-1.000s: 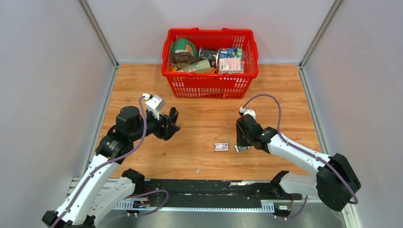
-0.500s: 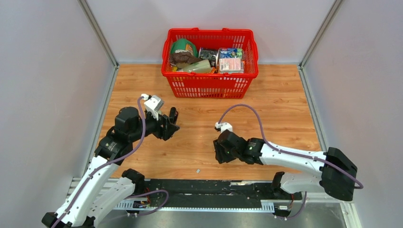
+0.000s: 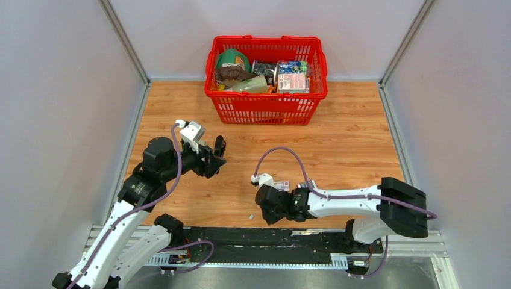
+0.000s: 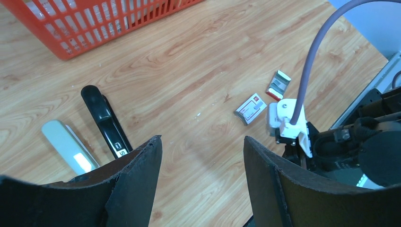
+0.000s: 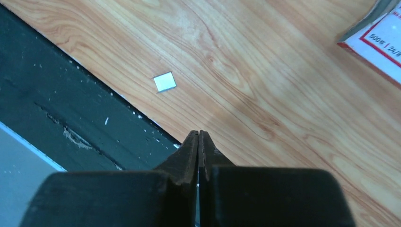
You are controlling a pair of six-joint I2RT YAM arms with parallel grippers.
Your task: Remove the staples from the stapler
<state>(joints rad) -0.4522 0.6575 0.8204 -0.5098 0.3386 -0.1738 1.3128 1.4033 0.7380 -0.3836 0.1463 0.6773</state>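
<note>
The black stapler lies closed on the wooden table, with a pale grey part beside it, just behind my left gripper. That gripper is open and empty, well above the table; it also shows in the top view, where it hides the stapler. My right gripper is shut and empty, low over the table's near edge. A small silvery strip of staples lies just ahead of its tips and shows in the top view.
A small flat labelled box lies behind the right wrist, with a small red-and-white piece beyond it. The red basket, full of goods, stands at the back. A black rail runs along the near edge.
My right arm has swung left and toward the near edge, past the labelled box, with its gripper shut. My left arm has hardly moved.
</note>
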